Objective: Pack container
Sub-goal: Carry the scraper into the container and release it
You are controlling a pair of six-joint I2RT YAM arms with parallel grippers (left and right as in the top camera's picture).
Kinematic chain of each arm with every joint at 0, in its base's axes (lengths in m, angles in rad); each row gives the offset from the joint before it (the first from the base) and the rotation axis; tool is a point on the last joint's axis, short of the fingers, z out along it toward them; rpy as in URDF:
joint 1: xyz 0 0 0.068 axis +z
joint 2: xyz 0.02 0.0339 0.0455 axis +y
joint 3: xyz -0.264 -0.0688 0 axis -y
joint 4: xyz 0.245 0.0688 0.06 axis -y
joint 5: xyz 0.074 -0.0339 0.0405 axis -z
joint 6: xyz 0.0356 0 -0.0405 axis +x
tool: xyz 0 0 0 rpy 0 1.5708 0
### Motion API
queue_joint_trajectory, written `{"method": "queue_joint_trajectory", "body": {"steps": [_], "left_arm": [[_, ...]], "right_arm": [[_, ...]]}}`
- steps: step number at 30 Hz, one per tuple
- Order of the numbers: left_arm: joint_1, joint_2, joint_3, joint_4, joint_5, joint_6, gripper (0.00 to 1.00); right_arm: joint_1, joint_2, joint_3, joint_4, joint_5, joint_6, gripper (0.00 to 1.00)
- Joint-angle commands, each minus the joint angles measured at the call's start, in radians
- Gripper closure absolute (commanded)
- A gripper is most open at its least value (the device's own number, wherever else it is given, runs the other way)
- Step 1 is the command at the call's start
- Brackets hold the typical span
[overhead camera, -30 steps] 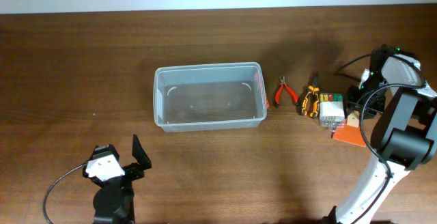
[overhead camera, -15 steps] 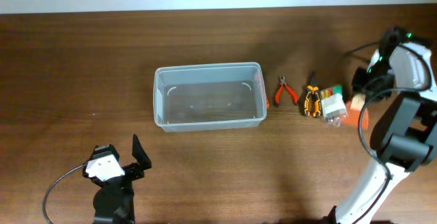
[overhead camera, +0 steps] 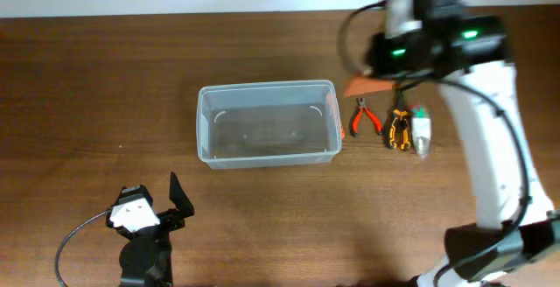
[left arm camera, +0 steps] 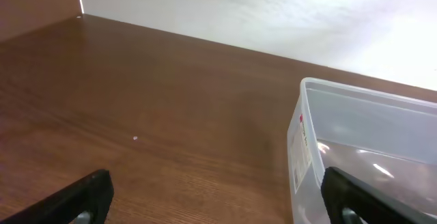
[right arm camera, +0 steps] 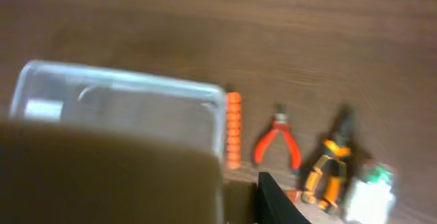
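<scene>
**Container** point(overhead camera: 268, 125): clear, colourless rectangular plastic tub with rounded corners and a thicker rim. It stands upright and lidless near the middle of the surface point(overhead camera: 105, 77), long sides running left to right. A small label point(left arm camera: 298, 149) shows on one wall.

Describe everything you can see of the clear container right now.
The container is a clear, colourless plastic tub, rectangular with rounded corners and a thicker rim. It sits upright and open on the wooden table, with nothing inside. The left wrist view shows a red-and-white label on one short wall. An orange ribbed piece lies just outside the opposite short wall; whether they touch is unclear.
</scene>
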Motion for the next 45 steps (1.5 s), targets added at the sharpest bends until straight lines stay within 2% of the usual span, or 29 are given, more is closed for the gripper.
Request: {"method": "queue_joint_trajectory", "body": {"steps": [1,8,11,14,18,23,24,25,26,27,29,31,36,40,42,45], "left_arm": [[-0.004,-0.005,-0.004,-0.001,-0.003,0.009,0.01],[-0.004,-0.005,-0.004,-0.001,-0.003,0.009,0.01],[-0.004,-0.005,-0.004,-0.001,-0.003,0.009,0.01],[-0.004,-0.005,-0.004,-0.001,-0.003,0.009,0.01],[-0.004,-0.005,-0.004,-0.001,-0.004,0.009,0.01],[-0.004,-0.005,-0.004,-0.001,-0.003,0.009,0.01],[-0.004,-0.005,-0.004,-0.001,-0.003,0.009,0.01],[-0.004,-0.005,-0.004,-0.001,-0.004,0.009,0.01],[-0.004,-0.005,-0.004,-0.001,-0.003,0.009,0.01],[-0.004,-0.005,-0.004,-0.001,-0.003,0.009,0.01],[-0.004,-0.005,-0.004,-0.001,-0.003,0.009,0.01],[-0.004,-0.005,-0.004,-0.001,-0.003,0.009,0.01],[-0.004,-0.005,-0.004,-0.001,-0.003,0.009,0.01],[-0.004,-0.005,-0.004,-0.001,-0.004,0.009,0.01],[-0.004,-0.005,-0.003,-0.001,-0.004,0.009,0.01],[-0.004,-0.005,-0.004,-0.001,-0.003,0.009,0.01]], "right_arm": [[0.095,0.014,-0.003,0.03,0.061,-0.09,0.81],[0.272,0.085,-0.005,0.138,0.06,-0.363,0.81],[0.295,0.157,-0.008,0.139,0.061,-0.473,0.91],[0.295,0.243,-0.009,0.122,0.066,-0.582,0.92],[0.294,0.348,-0.009,0.085,0.077,-0.667,0.92],[0.296,0.441,-0.009,0.076,0.185,-0.669,0.92],[0.296,0.453,-0.009,0.072,0.206,-0.668,0.88],[0.296,0.457,-0.009,0.069,0.212,-0.667,0.75],[0.297,0.461,-0.009,0.064,0.215,-0.665,0.44],[0.299,0.46,-0.008,0.057,0.215,-0.665,0.01],[0.305,0.446,0.004,0.046,0.215,-0.624,0.01],[0.309,0.426,0.035,0.04,0.214,-0.515,0.01],[0.309,0.339,0.19,-0.039,0.206,-0.333,0.01],[0.294,0.272,0.301,-0.094,0.206,-0.235,0.01],[0.278,0.241,0.343,-0.131,0.207,-0.233,0.01],[0.208,0.198,0.358,-0.175,0.208,-0.169,0.01]]}}
